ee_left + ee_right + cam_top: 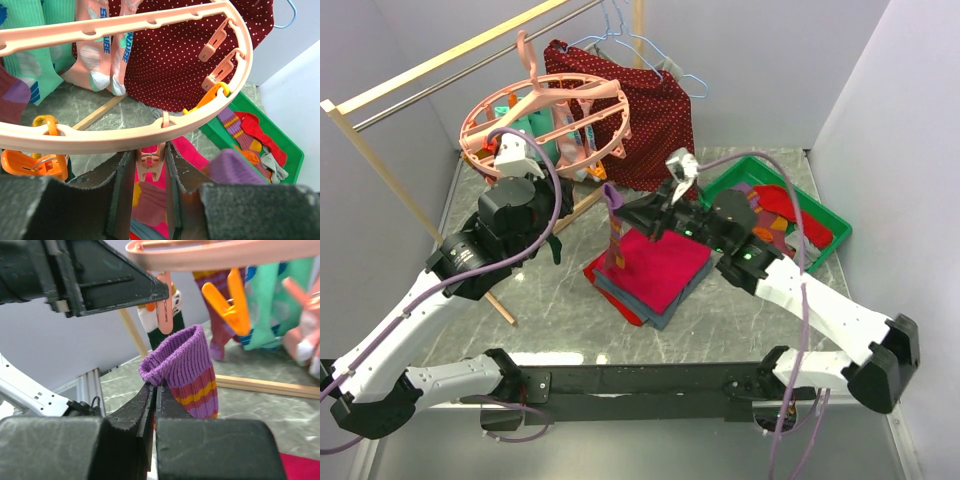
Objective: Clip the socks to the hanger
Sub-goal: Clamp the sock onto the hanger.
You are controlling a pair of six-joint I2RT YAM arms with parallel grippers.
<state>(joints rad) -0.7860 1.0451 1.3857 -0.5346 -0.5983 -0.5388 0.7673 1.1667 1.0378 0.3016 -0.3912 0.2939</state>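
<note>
The pink round hanger (610, 100) hangs from the rack at the back left. Its near ring (125, 132) crosses the left wrist view. My left gripper (150, 160) is shut on a pink clip (150, 162) dangling from that ring, one finger on each side. My right gripper (155, 390) is shut on the cuff of a purple-striped sock (190, 370). The sock (615, 225) hangs just below and right of that clip, and its cuff sits under the ring (225, 252). Teal (30, 50) and pink (95, 55) socks hang clipped on the hanger.
A green tray (825, 205) at the right holds several more socks (250, 130). A folded red and grey cloth stack (655, 270) lies under the sock. A dark red dotted garment (650, 110) hangs behind. A wooden rack bar (440, 65) and orange clips (230, 300) are close by.
</note>
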